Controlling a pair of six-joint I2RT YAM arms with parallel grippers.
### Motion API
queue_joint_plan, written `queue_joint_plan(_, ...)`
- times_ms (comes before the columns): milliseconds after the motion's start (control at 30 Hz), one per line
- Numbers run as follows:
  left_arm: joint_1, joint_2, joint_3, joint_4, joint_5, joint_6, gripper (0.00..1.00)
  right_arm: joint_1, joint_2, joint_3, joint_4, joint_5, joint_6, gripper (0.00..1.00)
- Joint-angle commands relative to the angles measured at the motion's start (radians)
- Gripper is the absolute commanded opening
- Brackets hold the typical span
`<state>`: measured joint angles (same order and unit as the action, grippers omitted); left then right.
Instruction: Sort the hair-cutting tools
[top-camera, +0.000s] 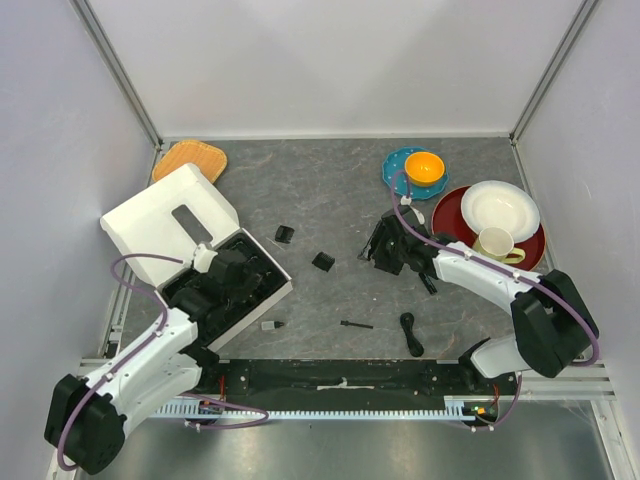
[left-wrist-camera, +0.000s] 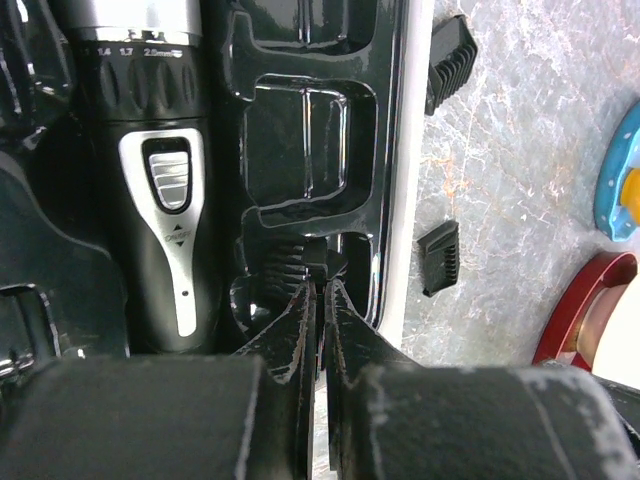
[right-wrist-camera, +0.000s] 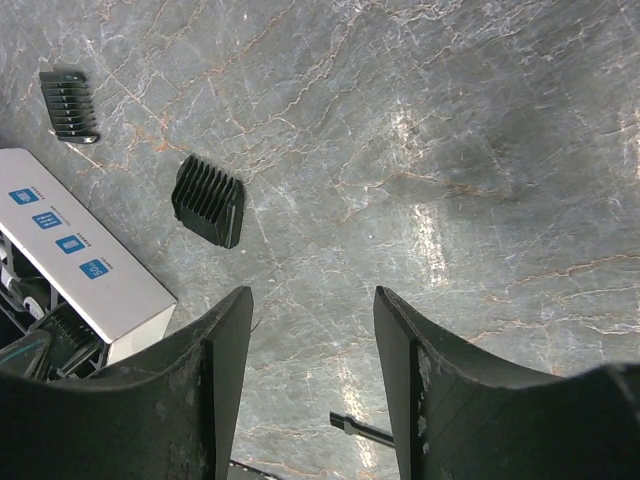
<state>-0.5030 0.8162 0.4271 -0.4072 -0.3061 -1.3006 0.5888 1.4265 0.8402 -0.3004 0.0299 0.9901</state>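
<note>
In the tray (left-wrist-camera: 310, 130), the clipper (left-wrist-camera: 165, 200) lies seated in its slot. Left gripper (left-wrist-camera: 322, 295) is pinched shut beside it, probably pressing a part home. Right gripper (right-wrist-camera: 312, 330) hovers spread and empty over the table (right-wrist-camera: 450, 150), near a loose guard (right-wrist-camera: 210, 200), the likely next pick.

Overhead on whole table (top-camera: 330, 200) — close downward wrist views, comb guards (right-wrist-camera: 208, 200) in both.

The clipper (left-wrist-camera: 165, 200) lies in the tray (left-wrist-camera: 310, 130) of the box (top-camera: 150, 215) at the table's left. Right of the box lie one comb guard (top-camera: 285, 234) and, nearer the arms, a second guard (top-camera: 322, 261); nearer still lie the brush (top-camera: 355, 325) and, to its right, the cable (top-camera: 410, 335). At far right a cup (top-camera: 495, 243) and a bowl (top-camera: 498, 207) sit on a plate (top-camera: 448, 208)
</note>
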Motion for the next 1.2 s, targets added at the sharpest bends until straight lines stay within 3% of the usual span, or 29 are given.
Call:
queue_joint_plan(0,0.004,0.024,-0.02,0.097,-0.021,-0.049,0.02,-0.001,0.014,-0.01,0.026,-0.005,-0.013,0.59)
queue_joint_plan(200,0.004,0.011,-0.059,0.179,-0.007,-0.06,0.02,0.0,0.02,-0.01,0.029,-0.015,-0.014,0.59)
queue_joint_plan(433,0.004,0.008,-0.096,0.163,0.019,-0.06,0.03,0.0,0.02,-0.012,0.033,-0.019,-0.015,0.59)
queue_joint_plan(900,0.004,-0.045,-0.139,0.087,0.039,-0.025,0.3,0.0,0.02,-0.027,0.05,-0.028,-0.01,0.59)
queue_joint_plan(1167,0.003,-0.06,-0.116,0.076,0.036,0.012,0.37,0.0,0.012,-0.035,0.055,-0.028,-0.008,0.59)
